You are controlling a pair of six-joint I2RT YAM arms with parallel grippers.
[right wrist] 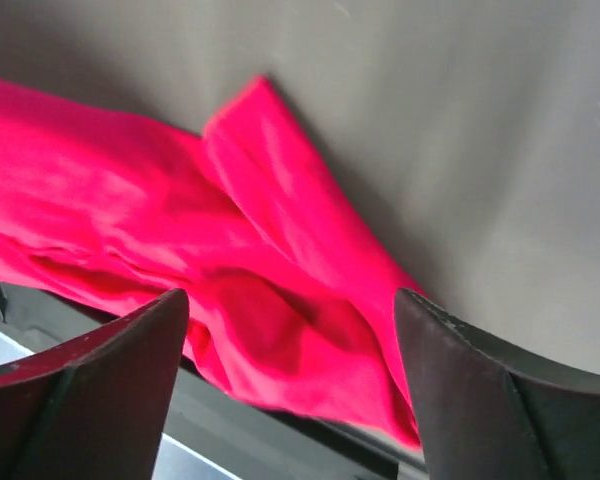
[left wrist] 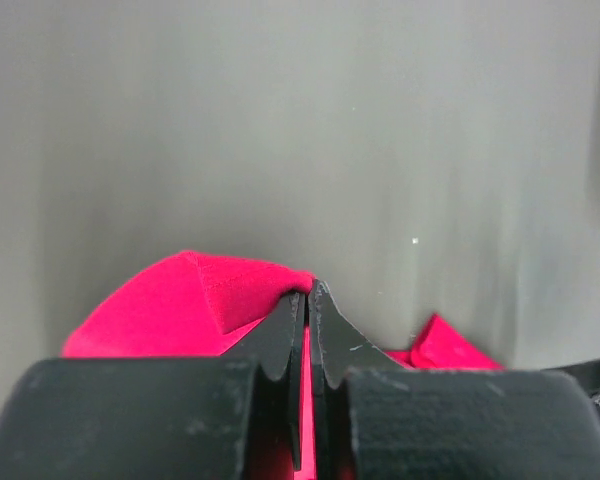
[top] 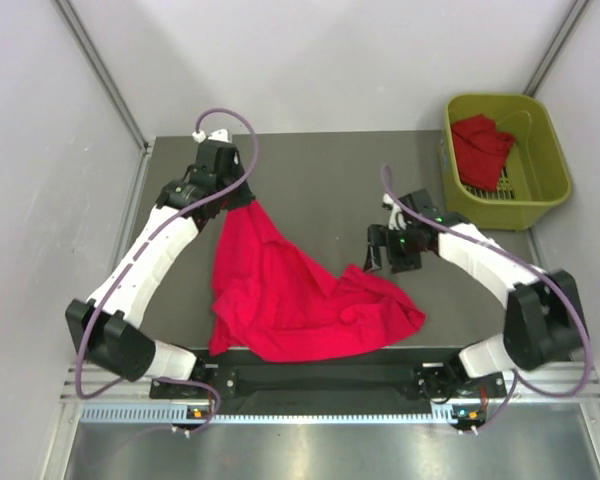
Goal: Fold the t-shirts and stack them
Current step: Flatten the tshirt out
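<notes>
Left gripper (left wrist: 307, 295) is pinched tight on a far corner of the crumpled red t-shirt (top: 290, 300), and the cloth narrows toward the grip. In the top view the wrist hides the fingertips. The shirt lies bunched mid-table, its near edge spilling over the front of the table (top: 320, 170). Right gripper (right wrist: 292, 305) hangs over the shirt's right end, jaws spread wide, holding nothing. A second red t-shirt (top: 480, 150) sits wadded in the yellow-green basket (top: 555, 160) at far right, its shape hard to read.
</notes>
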